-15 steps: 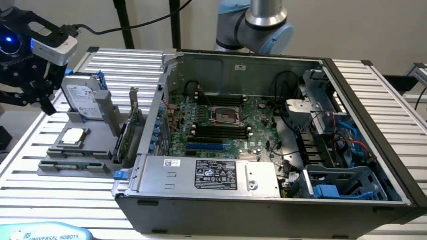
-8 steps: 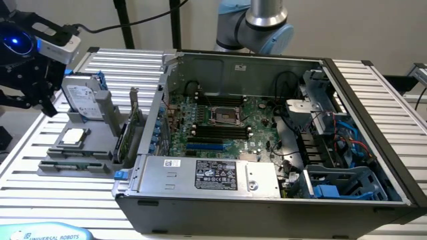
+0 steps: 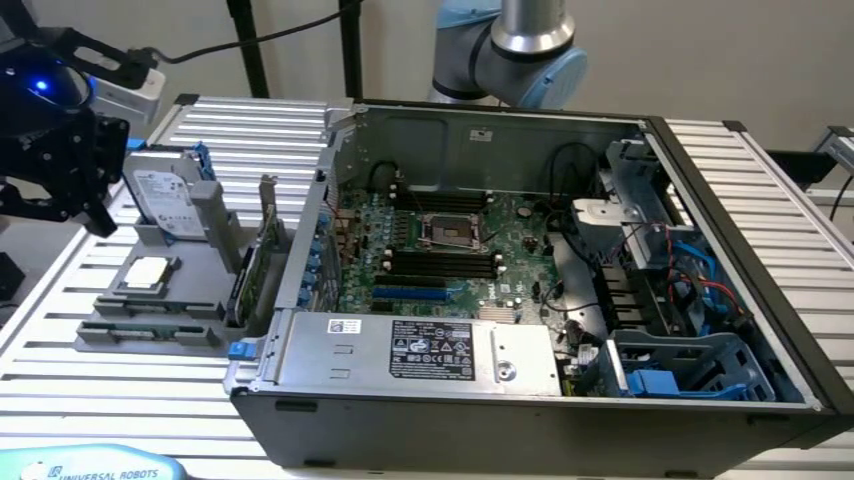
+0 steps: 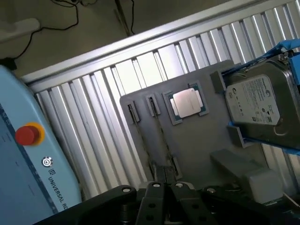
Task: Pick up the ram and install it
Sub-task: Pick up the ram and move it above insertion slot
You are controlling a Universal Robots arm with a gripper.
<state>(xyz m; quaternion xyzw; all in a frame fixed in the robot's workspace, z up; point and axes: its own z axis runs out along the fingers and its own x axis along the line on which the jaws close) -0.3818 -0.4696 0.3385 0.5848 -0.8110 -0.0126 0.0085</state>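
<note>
Pincer nearest lens, pressed together, nothing visibly held, above gray tray. Ram apparently edge-on in tray slot, beside processor. Risk: closed tips descending would likely strike ram edge, not straddle it.

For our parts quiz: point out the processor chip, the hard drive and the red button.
Processor chip (image 4: 186,102), wrist view, silver lid.
Hard drive (image 4: 258,102), wrist view, its label.
Red button (image 4: 26,135), wrist view, its top.

Silver arm, pale-blue joints, black end effector.
</note>
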